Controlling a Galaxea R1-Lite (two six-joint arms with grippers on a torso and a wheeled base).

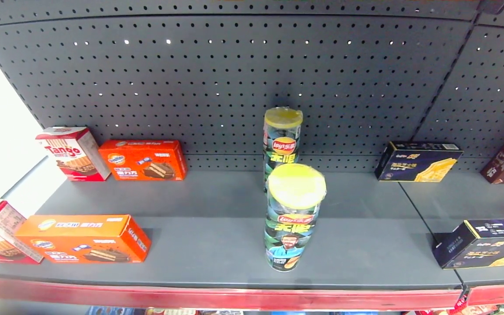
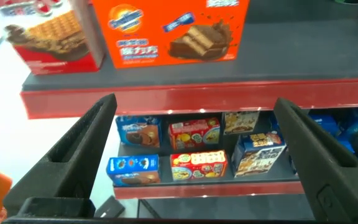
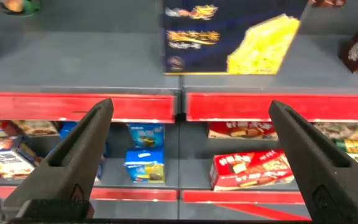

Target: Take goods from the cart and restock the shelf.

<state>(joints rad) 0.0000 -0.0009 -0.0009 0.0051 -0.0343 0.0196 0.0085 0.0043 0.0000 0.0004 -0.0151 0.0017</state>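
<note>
Room on shelf (image 1: 208, 245) beside chip cans (image 1: 293, 218)

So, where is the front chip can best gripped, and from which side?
Grip the front chip can around its round body, about mid-height, coming from the open front edge of the shelf. It stands upright, free on both sides, with the second can right behind it.

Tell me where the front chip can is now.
In the head view the front chip can stands upright mid-shelf, just ahead of a second can, between the orange box at left and dark blue box at right.
</note>
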